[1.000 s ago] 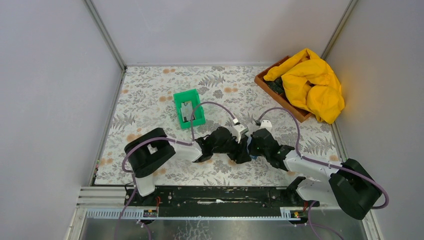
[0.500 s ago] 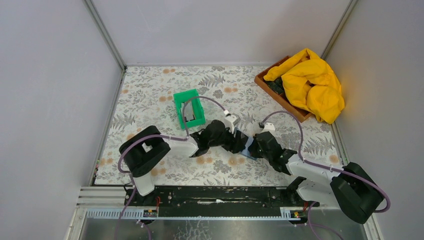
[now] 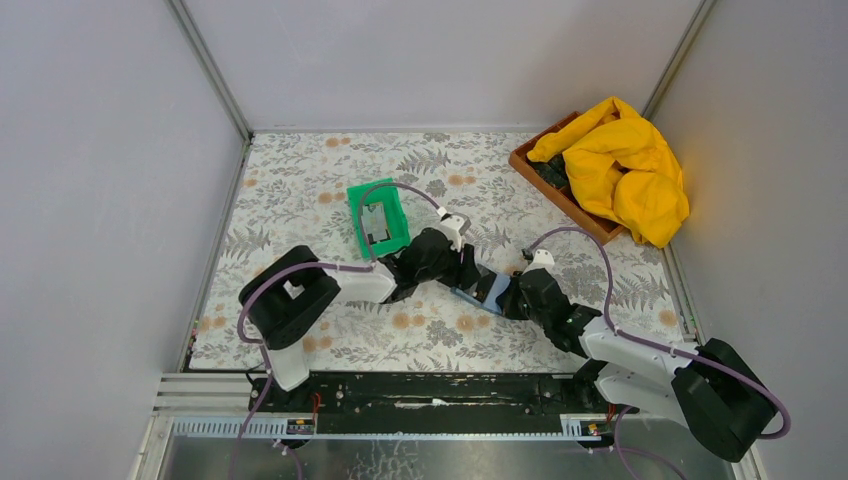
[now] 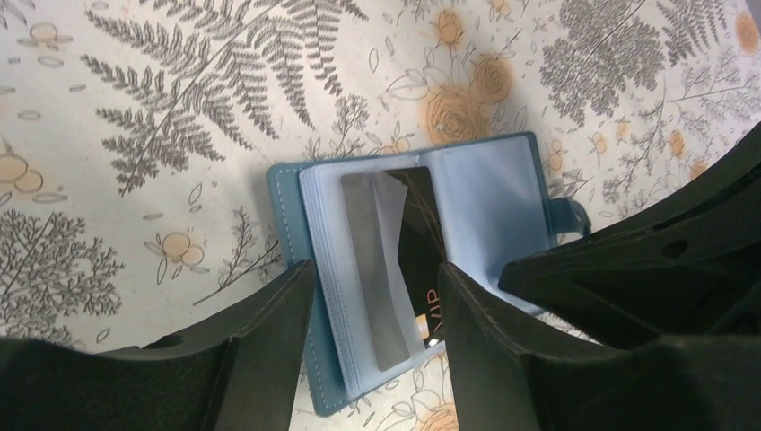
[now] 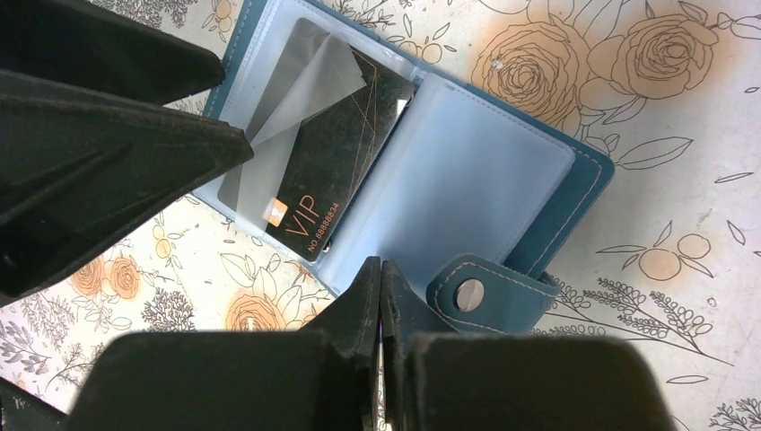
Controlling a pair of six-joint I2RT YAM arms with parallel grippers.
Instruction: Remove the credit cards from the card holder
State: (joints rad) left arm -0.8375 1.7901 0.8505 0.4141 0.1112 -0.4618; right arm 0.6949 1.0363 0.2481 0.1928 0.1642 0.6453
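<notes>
The steel-blue card holder [image 3: 487, 291] lies open on the floral table between my two grippers. In the left wrist view the card holder [image 4: 489, 202] shows a black VIP credit card [image 4: 418, 242] in a clear sleeve and a pale page beside it. My left gripper [image 4: 377, 355] is open, its fingers straddling the holder's card end without touching the card. In the right wrist view my right gripper [image 5: 381, 269] is shut, its tips on the near edge of the holder's pale right page [image 5: 458, 171], beside the closing tab [image 5: 489, 292]. The black card [image 5: 328, 171] lies left of it.
A bright green tray [image 3: 360, 200] with a grey card in it stands behind the left gripper. A wooden tray [image 3: 525, 160] under a yellow cloth [image 3: 625, 165] sits at the back right corner. Walls close off the table on three sides.
The left gripper has shifted left and a little away from the arm bases. The left arm now reaches closer to the green tray.
</notes>
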